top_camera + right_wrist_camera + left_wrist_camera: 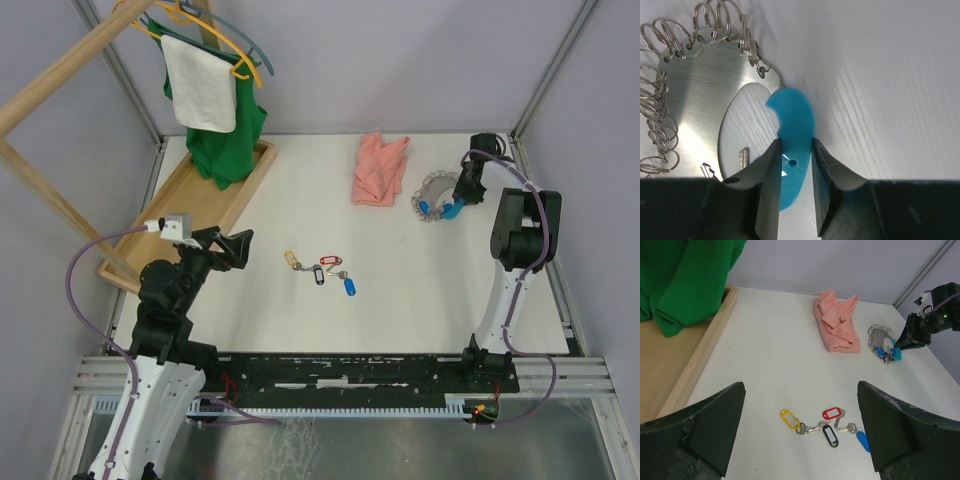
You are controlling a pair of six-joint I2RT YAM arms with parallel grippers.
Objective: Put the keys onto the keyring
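The keyring point(700, 80) runs off the left edge of the right wrist view, the fingers point(767, 195) of the right gripper point(795, 150) cover the sides of its light-blue tag point(792, 117), and overhead the keys point(322, 270) are too small to count.

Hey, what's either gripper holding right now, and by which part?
The right gripper pinches the keyring by its light-blue tag, across the tag's width; the ring lies on the table. The left gripper is open, holding nothing.

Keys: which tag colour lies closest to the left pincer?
The yellow-tagged key, at the cluster's left end; red, black and blue lie farther right.
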